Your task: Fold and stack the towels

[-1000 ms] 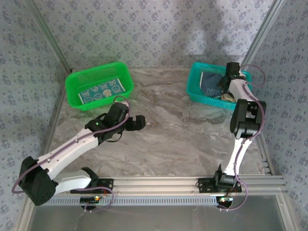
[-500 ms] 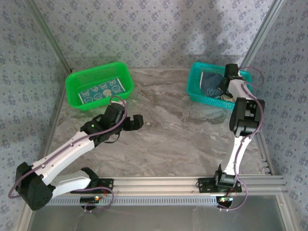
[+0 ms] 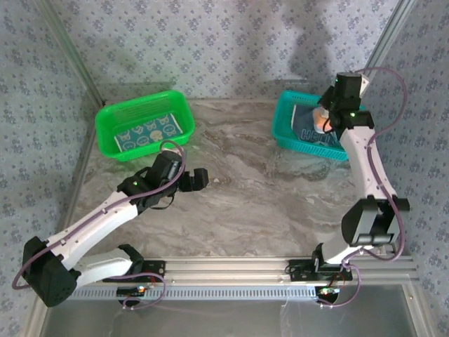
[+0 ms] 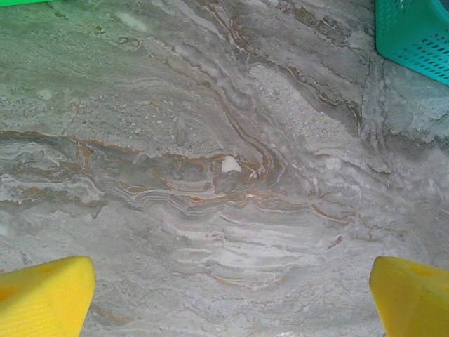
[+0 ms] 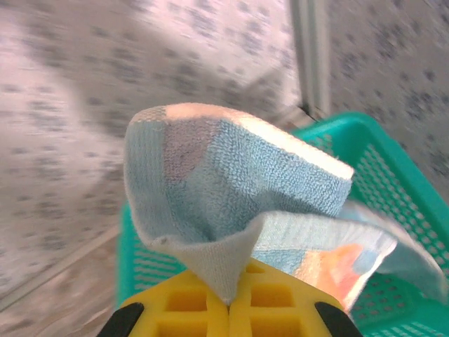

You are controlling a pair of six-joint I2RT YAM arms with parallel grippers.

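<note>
Top view: green basket point(image 3: 137, 109) at 10 o'clock on the desk point(image 3: 252, 203), teal towel with white cartoon figures point(image 3: 145, 131) lying flat inside it

Teal basket point(image 3: 278, 126) at 2 o'clock on the desk, dark slate-blue towel point(image 3: 307, 130) with pale lettering in it, looks rumpled, not folded

Right gripper point(image 5: 228, 309) sits above the teal basket, arm stretched toward 12 o'clock. Gripper is closed tight, pinching the light blue towel point(image 5: 231, 189). In the right wrist view the cloth bunches up from the yellow fingers point(image 5: 182, 305), with the pinched fold at 6 o'clock, a loop of terry toward 12 o'clock, and an orange/cream patch at 4 o'clock. Teal mesh wall is behind the cloth from 3 to 5 o'clock. Can't tell if the towel's far end touches the basket or the slate-blue towel

Left gripper point(image 3: 194, 179) is well above bare desk just 9 o'clock of centre, pointing toward 3 o'clock, well apart from both baskets. Spread wide, holding nothing. In the left wrist view one yellow finger point(image 4: 45, 298) is at 7 o'clock and the other at 5 o'clock, with grey marble desk between. A corner of the teal basket shows at 1 o'clock

No towel lies on the open desk surface
</note>
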